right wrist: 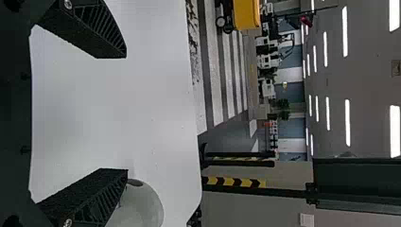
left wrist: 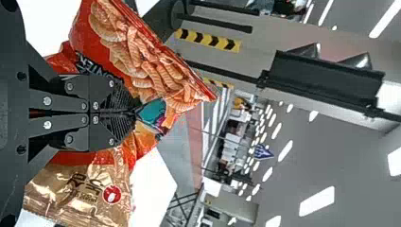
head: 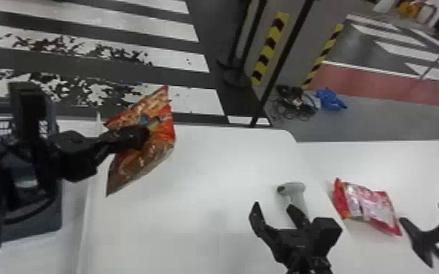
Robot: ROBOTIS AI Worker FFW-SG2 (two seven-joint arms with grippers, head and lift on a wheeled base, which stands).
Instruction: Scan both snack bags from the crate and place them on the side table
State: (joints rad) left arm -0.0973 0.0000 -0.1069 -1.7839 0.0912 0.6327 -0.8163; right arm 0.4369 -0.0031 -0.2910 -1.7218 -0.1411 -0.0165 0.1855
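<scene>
Your left tool pinches the orange bag mid-body, likely leaving ends exposed for the scanner, near your wide-spread right tool.

Red-gold snack bag, red-pink bag, white table, yellow-black striped strip
</scene>
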